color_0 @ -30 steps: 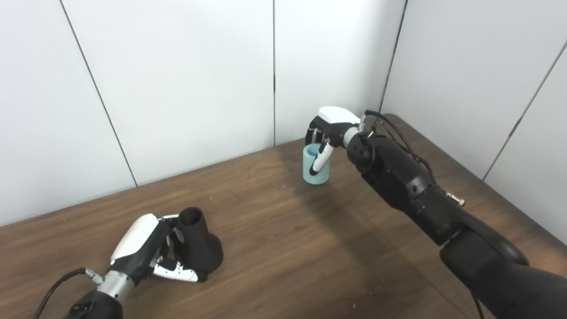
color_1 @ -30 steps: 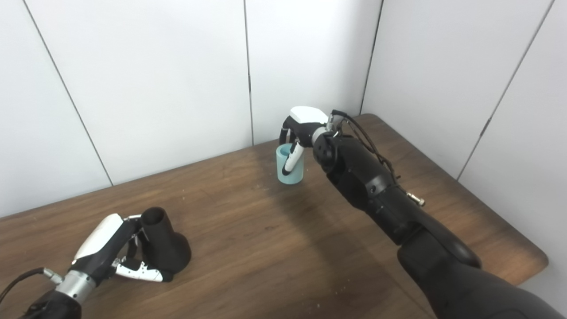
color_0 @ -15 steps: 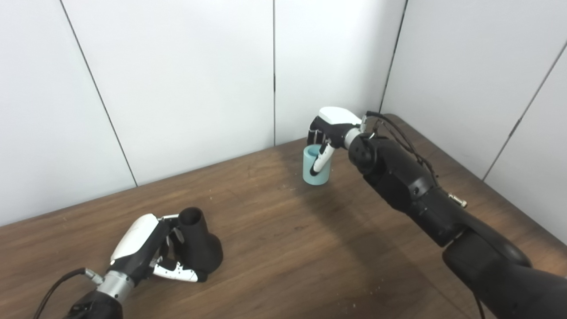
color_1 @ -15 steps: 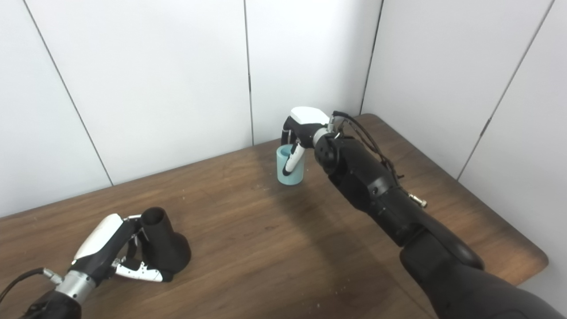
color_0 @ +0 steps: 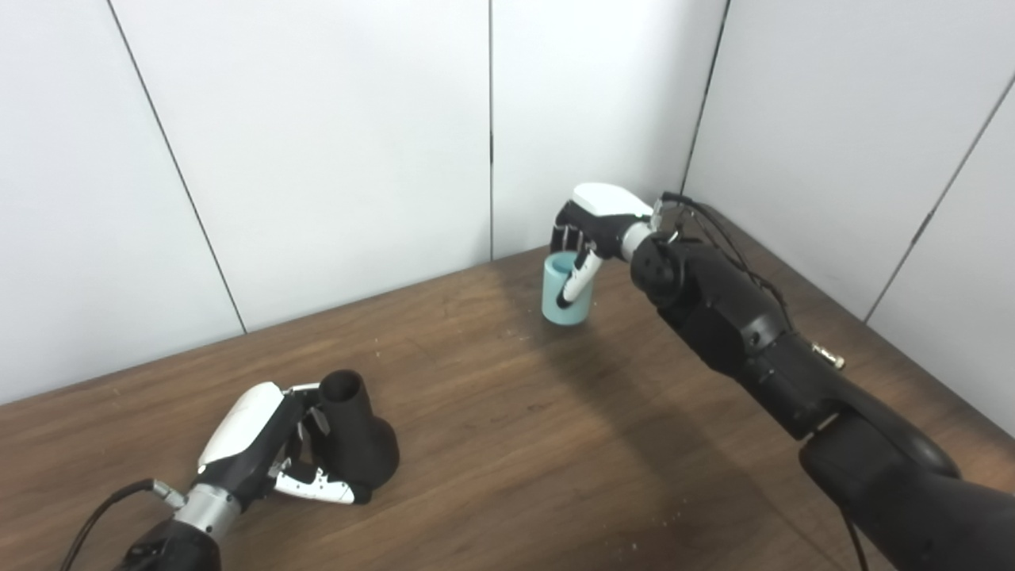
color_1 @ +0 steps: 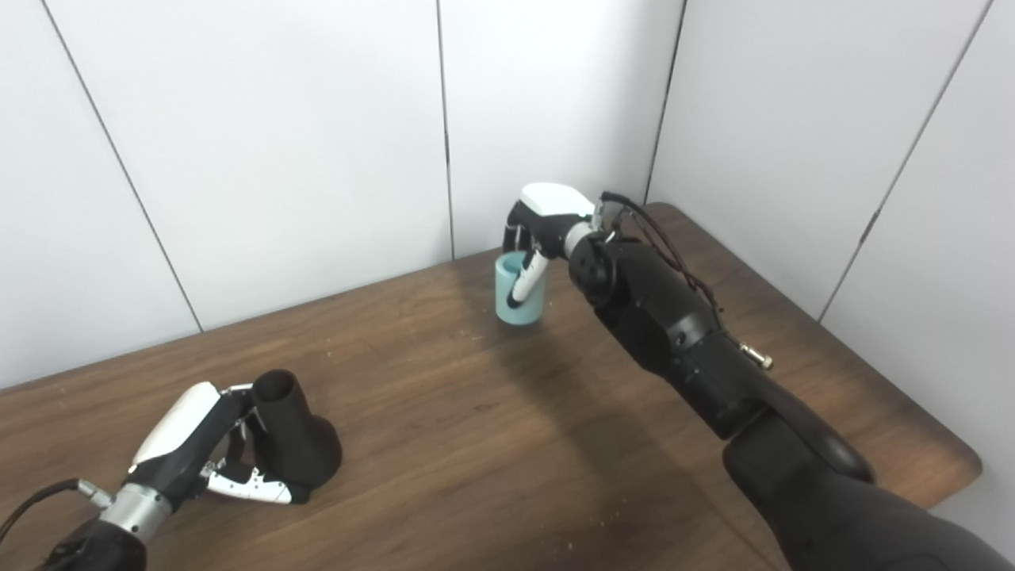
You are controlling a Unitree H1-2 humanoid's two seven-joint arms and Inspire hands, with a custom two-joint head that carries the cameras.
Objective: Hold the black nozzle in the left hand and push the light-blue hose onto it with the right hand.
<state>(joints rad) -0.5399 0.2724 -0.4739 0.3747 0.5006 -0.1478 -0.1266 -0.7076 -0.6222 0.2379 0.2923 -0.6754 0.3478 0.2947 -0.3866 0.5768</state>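
The black nozzle [color_0: 357,436] stands on the wooden table [color_0: 555,460] at the near left, narrow open end up and flared base down. My left hand [color_0: 262,448] is wrapped around its left side, thumb across the base. The light-blue hose [color_0: 564,290] is a short upright tube near the back wall, with its base a little above the tabletop. My right hand [color_0: 591,230] is shut on it from above, thumb down its front and fingers behind the rim.
White wall panels close off the back and the right of the table. The table's right edge and rounded front-right corner [color_1: 963,464] lie to the right of my right arm. Bare wood spans the gap between the nozzle and the hose.
My right hand has lifted the hose slightly off the table, and the right arm has risen with it. The left hand and the nozzle have not moved.
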